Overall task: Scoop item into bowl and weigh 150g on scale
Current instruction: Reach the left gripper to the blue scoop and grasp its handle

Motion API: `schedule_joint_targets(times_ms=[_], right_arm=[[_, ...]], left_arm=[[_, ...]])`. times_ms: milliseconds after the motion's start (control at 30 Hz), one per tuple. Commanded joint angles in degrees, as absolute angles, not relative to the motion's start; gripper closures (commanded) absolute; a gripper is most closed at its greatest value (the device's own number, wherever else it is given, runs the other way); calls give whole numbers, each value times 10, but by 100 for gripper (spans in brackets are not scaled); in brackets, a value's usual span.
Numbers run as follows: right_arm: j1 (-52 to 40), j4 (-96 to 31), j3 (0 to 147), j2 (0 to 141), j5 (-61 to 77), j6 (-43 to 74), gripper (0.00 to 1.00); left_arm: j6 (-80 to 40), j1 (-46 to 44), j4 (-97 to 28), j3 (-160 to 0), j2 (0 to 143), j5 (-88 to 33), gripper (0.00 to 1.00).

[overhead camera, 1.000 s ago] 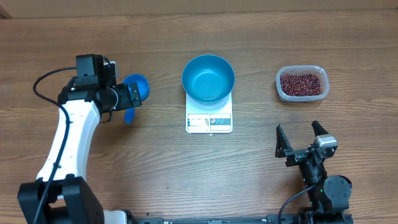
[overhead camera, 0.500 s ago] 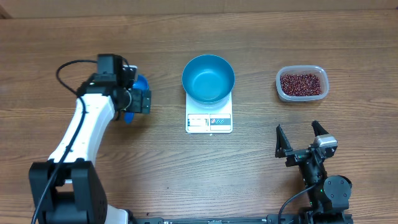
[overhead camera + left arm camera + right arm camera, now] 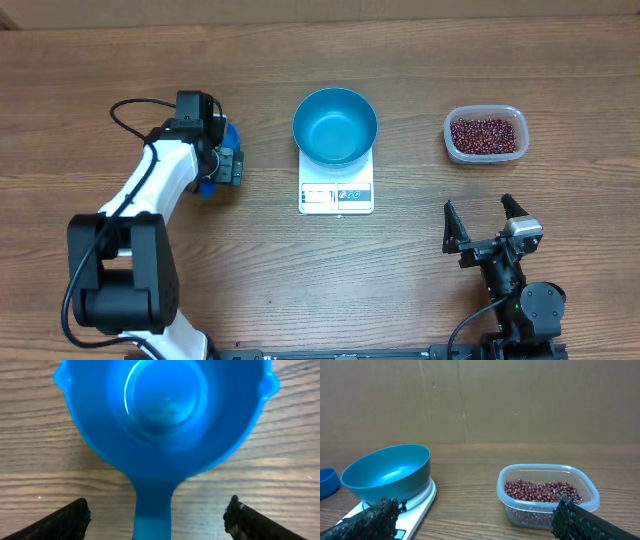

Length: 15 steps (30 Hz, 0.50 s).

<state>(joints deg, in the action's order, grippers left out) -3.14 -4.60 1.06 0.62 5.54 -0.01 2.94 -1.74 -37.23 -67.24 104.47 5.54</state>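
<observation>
- The left gripper [image 3: 157,510] hangs over the small blue plastic handled scoop [image 3: 165,415], fingers [image 3: 75,515] spread wide on either side of the handle, clear of it
- The right gripper [image 3: 477,208] stands with jaws wide apart, holding nothing, above the brown wooden table [image 3: 300,280]
- The round, deep, blue plastic bowl [image 3: 335,125] sits empty on the flat white square scale [image 3: 336,197]
- The small dark red-brown beans [image 3: 485,135] lie in the clear rounded-rectangular plastic tub [image 3: 452,148], well right of the bowl
</observation>
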Motion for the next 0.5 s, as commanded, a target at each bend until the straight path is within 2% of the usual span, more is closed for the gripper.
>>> schedule_joint_targets(times_ms=[0, 433, 467], right_arm=[[-32, -44, 5, 2, 51, -3, 0], [-32, -44, 5, 2, 51, -3, 0], [-32, -44, 5, 2, 51, -3, 0]], left_arm=[[6, -13, -358, -685, 1065, 64, 18], [-20, -11, -325, -685, 1068, 64, 49], [-25, -11, -324, -685, 1068, 64, 54]])
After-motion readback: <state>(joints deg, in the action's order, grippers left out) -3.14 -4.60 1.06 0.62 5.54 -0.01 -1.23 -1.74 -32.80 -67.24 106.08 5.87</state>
